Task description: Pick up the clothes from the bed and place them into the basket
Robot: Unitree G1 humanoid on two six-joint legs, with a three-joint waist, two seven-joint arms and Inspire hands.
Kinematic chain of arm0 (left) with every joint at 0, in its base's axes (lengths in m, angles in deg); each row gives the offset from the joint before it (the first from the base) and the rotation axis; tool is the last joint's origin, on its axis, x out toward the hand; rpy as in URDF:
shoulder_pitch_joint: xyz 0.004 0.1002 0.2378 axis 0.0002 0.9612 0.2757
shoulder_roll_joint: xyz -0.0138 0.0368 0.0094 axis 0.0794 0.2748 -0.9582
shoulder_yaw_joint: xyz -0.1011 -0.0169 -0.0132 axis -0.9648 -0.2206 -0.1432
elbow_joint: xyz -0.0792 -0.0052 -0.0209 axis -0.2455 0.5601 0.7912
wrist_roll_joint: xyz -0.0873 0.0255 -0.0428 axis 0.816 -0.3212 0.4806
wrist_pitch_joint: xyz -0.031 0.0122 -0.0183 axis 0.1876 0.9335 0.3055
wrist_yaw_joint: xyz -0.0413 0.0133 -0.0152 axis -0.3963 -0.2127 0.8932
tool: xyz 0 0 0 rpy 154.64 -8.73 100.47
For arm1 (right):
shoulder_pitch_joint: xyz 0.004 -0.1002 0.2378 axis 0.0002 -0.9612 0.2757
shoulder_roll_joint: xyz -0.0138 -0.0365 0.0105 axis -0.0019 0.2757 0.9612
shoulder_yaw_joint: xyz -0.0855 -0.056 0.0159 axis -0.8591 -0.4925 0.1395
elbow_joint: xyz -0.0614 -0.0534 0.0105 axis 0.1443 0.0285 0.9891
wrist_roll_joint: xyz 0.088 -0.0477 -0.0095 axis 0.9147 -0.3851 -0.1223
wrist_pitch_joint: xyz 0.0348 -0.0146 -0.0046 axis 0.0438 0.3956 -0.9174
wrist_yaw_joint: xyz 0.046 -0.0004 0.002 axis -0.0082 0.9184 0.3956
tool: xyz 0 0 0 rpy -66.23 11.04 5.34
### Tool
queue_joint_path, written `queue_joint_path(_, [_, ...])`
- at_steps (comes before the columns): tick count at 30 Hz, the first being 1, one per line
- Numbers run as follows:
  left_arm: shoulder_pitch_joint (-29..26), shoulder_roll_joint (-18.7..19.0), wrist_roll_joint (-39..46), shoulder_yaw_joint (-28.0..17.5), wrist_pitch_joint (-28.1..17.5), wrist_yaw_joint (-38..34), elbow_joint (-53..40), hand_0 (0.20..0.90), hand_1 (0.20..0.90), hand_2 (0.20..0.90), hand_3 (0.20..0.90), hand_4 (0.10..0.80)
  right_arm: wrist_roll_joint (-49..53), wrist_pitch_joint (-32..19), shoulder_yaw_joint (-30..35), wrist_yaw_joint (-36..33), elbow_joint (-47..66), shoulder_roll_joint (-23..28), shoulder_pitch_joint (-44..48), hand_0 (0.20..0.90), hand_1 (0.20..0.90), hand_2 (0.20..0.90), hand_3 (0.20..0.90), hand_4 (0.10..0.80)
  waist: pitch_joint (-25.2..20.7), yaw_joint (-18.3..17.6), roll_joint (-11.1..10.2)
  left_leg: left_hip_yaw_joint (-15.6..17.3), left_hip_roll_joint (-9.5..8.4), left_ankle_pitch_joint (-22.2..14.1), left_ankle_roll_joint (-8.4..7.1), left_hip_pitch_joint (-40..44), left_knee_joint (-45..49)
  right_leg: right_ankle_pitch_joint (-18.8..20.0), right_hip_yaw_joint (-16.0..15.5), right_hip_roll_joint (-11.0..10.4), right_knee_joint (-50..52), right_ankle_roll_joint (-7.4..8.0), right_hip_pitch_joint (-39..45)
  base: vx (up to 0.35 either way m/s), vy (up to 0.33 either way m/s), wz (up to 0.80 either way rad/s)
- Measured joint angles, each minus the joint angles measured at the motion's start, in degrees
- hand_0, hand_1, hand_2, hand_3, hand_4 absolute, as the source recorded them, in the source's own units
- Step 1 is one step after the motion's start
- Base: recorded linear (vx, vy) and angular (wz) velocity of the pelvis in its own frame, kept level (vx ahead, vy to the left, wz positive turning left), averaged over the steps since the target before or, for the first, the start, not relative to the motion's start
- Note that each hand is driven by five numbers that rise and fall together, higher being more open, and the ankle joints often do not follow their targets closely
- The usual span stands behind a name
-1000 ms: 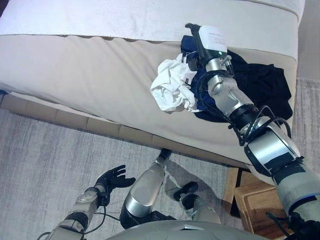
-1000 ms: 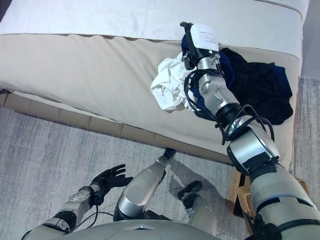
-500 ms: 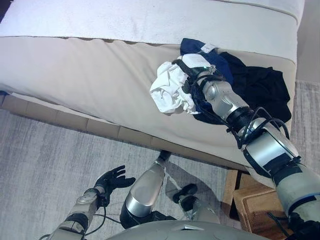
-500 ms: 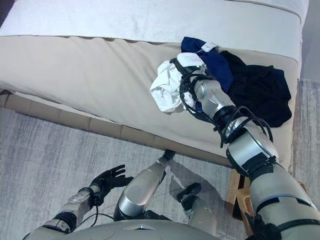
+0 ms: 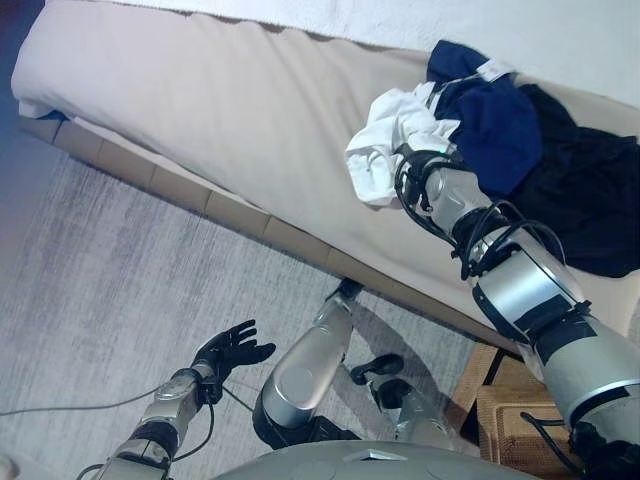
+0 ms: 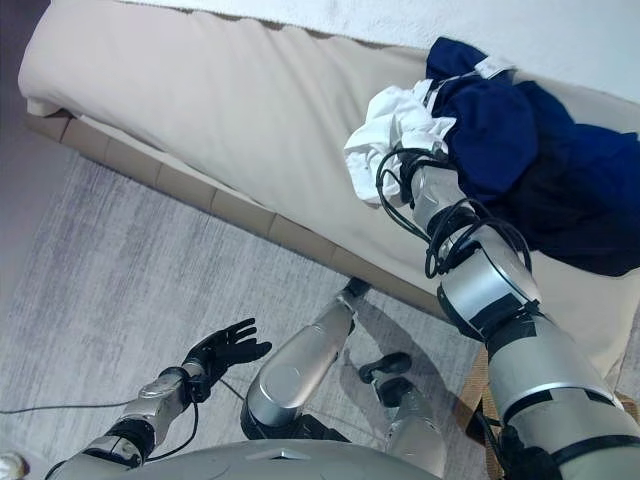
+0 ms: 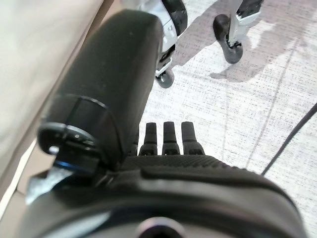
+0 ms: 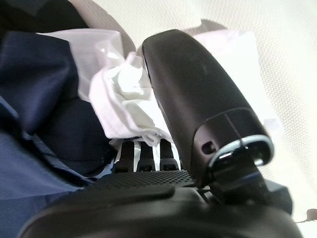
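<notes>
A pile of clothes lies on the beige bed point(image 5: 200, 110) at its right end: a white garment point(image 5: 385, 140), a navy garment point(image 5: 495, 120) and a black garment point(image 5: 590, 200). My right arm reaches from the lower right into the pile where white meets navy. In the right wrist view my right hand point(image 8: 193, 94) is pressed into the white garment point(image 8: 124, 109), with the navy cloth point(image 8: 34, 74) beside it. My left hand point(image 5: 232, 350) is open and empty, low over the floor; it also shows in the left wrist view point(image 7: 168, 136).
A wicker basket point(image 5: 510, 420) stands on the floor at the lower right, close to the bed's edge. A grey rug point(image 5: 120, 270) covers the floor before the bed. A white blanket point(image 5: 560, 40) lies along the bed's far side.
The camera has shifted. My right hand has come down from above the pile into the white and navy clothes. My left hand has stayed where it was.
</notes>
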Motion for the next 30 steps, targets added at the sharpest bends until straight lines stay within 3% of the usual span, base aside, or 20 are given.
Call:
queue_joint_path(1, [0.21,-0.01,0.14,0.0,-0.01,0.02,-0.39,0.9,0.9,0.9,0.9,0.8,-0.03,0.12,0.0,-0.17,0.0,0.09,0.42,0.392,0.392,0.392,0.307,0.207,0.02,0.02,-0.03,-0.13,0.06,0.02,-0.03,-0.69,0.29,-0.06,-0.01,0.0,0.42,-0.09,-0.75,-0.126,0.018,0.02])
queue_joint_path(2, [0.31,-0.06,0.5,0.03,0.02,0.14,-0.57,0.9,0.9,0.9,0.9,0.8,-0.04,0.15,0.02,-0.54,0.01,0.28,0.64,0.3,0.3,0.3,0.2,0.1,0.02,0.0,-0.03,-0.28,0.13,0.07,-0.1,-1.36,0.27,-0.06,-0.09,0.08,0.5,-0.1,-1.36,-0.103,0.01,-0.01])
queue_joint_path(9, [0.5,0.07,1.9,0.03,-0.07,-0.25,-3.42,0.9,0.9,0.9,0.9,0.8,2.04,-1.14,0.37,-10.67,3.66,3.15,2.41,0.3,0.3,0.3,0.2,0.1,0.26,-0.57,-0.44,-0.5,0.8,0.87,-0.68,-5.6,0.96,-0.03,0.06,0.43,1.11,-0.09,-5.56,-0.114,-0.056,-0.06])
queue_joint_path(13, [0.36,0.76,2.23,-1.27,-0.04,-2.74,-4.48,0.9,0.9,0.9,0.9,0.8,7.68,-3.14,1.8,-20.29,20.6,5.31,1.0,0.3,0.3,0.3,0.2,0.1,2.14,-3.09,-2.95,2.34,2.96,2.08,-0.9,-4.08,-0.96,0.32,0.49,1.32,-0.79,-0.12,-4.87,-0.07,-0.072,-0.33])
queue_joint_path(16, [0.17,0.78,2.14,-3.9,-0.02,-4.45,-3.4,0.9,0.9,0.9,0.9,0.8,9.28,-6.23,9.83,-27.43,35.7,6.36,-4.37,0.3,0.3,0.3,0.2,0.1,3.65,-4.44,-5.16,4.92,4.74,2.44,-0.54,1.94,-4.45,2.99,3.22,3.65,-5.98,-0.44,-0.21,0.048,-0.06,-0.38])
queue_joint_path(20, [2.09,0.67,0.9,-7.05,-0.04,-4.75,-1.43,0.9,0.9,0.9,0.9,0.8,10.36,-8.91,19.55,-33.95,53.07,11.42,-11.91,0.3,0.3,0.3,0.2,0.1,2.9,-7.46,-7.13,8.01,6.18,2.41,-0.44,11.39,-10.36,5.26,7.56,6.99,-16.17,-0.54,8.27,0.104,-0.033,-0.43])
queue_joint_path(23, [3.03,0.34,-2.75,-10.34,-0.02,-4.61,2.02,0.9,0.9,0.9,0.9,0.8,11.58,-9.29,28.05,-36.52,61.22,17.7,-15.85,0.3,0.3,0.3,0.2,0.1,1.85,-10.63,-8.82,11.36,5.77,2.74,-0.32,16.96,-13.82,9.59,11.05,6.89,-20.88,0.88,12.59,0.069,0.049,-0.44])
queue_joint_path(25, [4.78,1.05,-4.99,-11.32,-0.16,-4.57,3.83,0.9,0.9,0.9,0.9,0.8,13.06,-8.85,33.69,-38.83,62.65,20.71,-17.78,0.3,0.3,0.3,0.2,0.1,-0.77,-13.14,-10.68,13.52,5.55,3.17,0.85,18.56,-14.59,12.24,12.57,6.93,-23.99,1.56,14.34,0.041,0.048,-0.47])
queue_joint_path(30, [5.2,0.12,-9.29,-12.36,0.02,-4.73,6.87,0.9,0.9,0.9,0.9,0.8,17.74,-6.63,42.2,-41.65,63.41,26.59,-19.3,0.3,0.3,0.3,0.2,0.1,-6.15,-18.75,-10.91,17.73,4.87,2.97,1.22,22.96,-17.21,15.24,15.88,6.75,-29.7,1.85,17.96,0.052,-0.023,-0.41])
